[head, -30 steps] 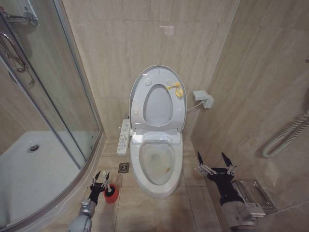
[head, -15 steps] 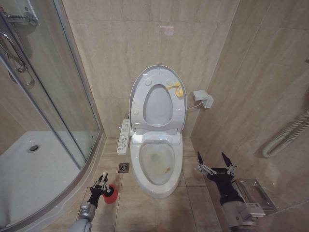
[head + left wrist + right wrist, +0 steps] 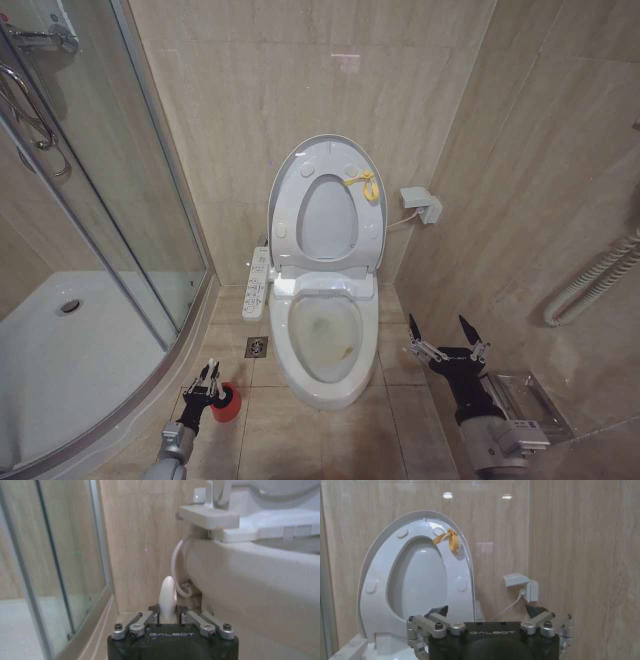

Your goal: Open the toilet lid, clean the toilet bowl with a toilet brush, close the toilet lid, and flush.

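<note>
The left gripper gripped the upright brush handle, bowl lying to its right (lid up); right gripper hung wide open.

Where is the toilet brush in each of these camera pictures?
Head view: the toilet brush is low on the floor, left of the toilet bowl, in the left gripper, over its red cup holder.
Left wrist view: its white handle rises between that gripper's fingers, in the middle.
Right wrist view: this camera faces the raised toilet lid, away from the brush.
Shared landmark: the white toilet.
</note>
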Tool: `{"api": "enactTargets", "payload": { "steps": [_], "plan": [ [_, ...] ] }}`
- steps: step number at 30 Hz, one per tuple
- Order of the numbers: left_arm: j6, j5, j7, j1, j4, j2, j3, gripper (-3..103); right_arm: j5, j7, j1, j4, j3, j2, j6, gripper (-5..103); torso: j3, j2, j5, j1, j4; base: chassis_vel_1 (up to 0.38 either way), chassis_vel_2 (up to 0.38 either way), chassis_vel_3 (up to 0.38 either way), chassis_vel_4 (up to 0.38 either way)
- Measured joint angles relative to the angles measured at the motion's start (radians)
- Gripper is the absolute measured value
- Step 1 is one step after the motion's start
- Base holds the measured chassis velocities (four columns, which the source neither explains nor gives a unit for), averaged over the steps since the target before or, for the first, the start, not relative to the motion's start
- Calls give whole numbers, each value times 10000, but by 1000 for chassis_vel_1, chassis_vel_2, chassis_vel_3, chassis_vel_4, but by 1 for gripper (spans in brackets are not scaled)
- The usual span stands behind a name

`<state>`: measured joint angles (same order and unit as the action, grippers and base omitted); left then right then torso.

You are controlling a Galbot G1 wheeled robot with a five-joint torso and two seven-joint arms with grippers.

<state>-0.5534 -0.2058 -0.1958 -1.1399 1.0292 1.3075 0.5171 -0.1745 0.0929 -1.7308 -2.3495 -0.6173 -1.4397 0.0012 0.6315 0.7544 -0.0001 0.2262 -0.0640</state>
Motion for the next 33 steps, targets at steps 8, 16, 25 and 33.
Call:
{"api": "enactTargets", "payload": {
  "steps": [8,16,25,33],
  "plan": [
    [14,-268,148,-725,1230,-95,306,21,0,0,0,0,0,0,0,100,0,0,0,0,0,0,0,0,0],
    [85,-762,182,-1504,2780,-192,589,21,0,0,0,0,0,0,1,100,0,0,1,0,0,0,0,0,0],
    [382,-1512,234,-2816,5490,-128,1328,21,0,-1,0,0,0,0,0,100,-1,0,3,-1,-1,0,0,0,0],
    [810,-2382,-74,-4319,8070,-184,1743,21,0,0,0,0,0,0,1,100,0,1,1,-1,-1,0,0,0,0]
  ]
}}
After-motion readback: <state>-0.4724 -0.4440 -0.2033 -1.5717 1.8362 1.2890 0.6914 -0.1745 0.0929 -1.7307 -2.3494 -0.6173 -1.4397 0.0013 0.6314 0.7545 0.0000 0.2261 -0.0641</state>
